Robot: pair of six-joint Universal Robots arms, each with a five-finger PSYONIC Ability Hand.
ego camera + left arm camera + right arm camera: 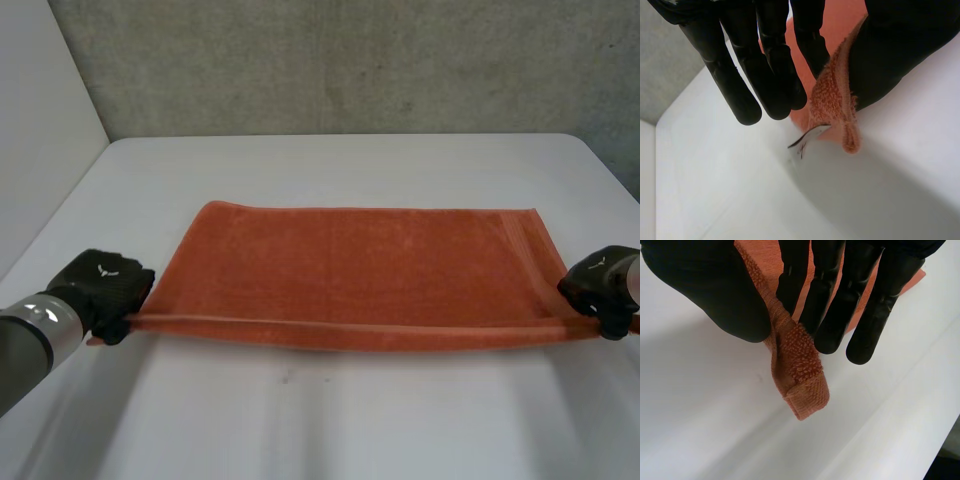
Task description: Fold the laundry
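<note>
The left hand [105, 283] grasps the near left corner of an orange terry towel [360, 265]; its wrist view shows the looped pile pinched between the thumb and the straight fingers, with a small white label [810, 136] sticking out of the cloth just below the grip. The right hand [600, 285] grips the near right corner in the same way, thumb on one side and fingers on the other, and the flat woven hem band of that corner pokes out past its fingertips. The towel lies lengthwise across the middle of the white table [330, 420], a long rectangle with its far edge flat on the surface. Its near long edge is drawn taut in a straight line between the two hands, showing as a narrow ridge. A smoother band runs along the right short end, and the rest of the surface is an even, unwrinkled rust-orange. A grey concrete wall [350, 60] stands behind the table.
</note>
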